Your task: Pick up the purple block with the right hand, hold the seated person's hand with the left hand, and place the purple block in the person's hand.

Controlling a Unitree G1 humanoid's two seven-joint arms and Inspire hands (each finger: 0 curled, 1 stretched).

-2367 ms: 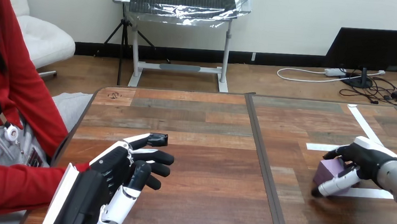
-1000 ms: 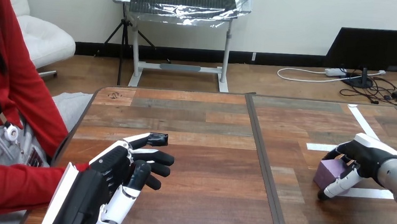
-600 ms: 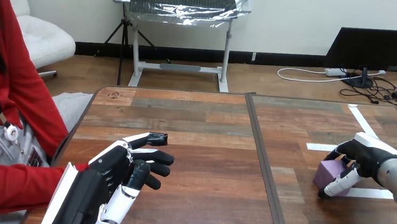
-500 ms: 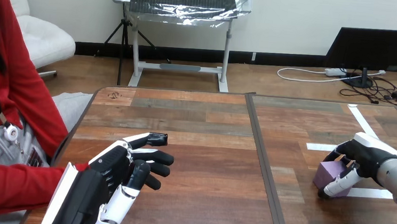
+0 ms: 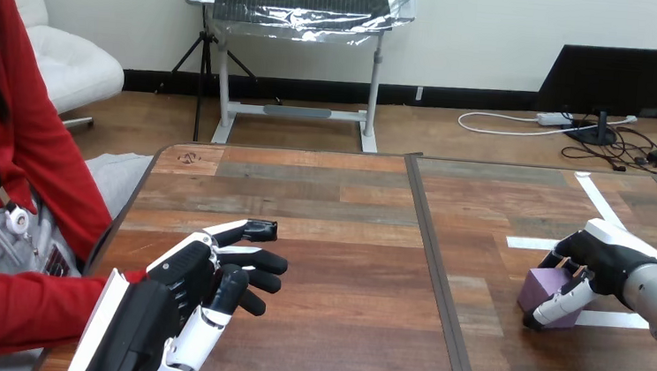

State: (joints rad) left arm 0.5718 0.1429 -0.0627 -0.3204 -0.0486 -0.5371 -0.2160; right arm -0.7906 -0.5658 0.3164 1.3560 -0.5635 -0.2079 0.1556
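Currently the right hand (image 5: pixel 607 256) curls its fingers round the block (image 5: pixel 540 286), low at the right of the worktop (image 5: pixel 347 240); a shallow grip could let it slip on lifting. The left hand (image 5: pixel 177 284) rests loose-fingered, holding nothing.

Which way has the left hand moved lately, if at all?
No, it hasn't. The left hand keeps its fingertips over the same plank, equally far from the table's dark centre seam.
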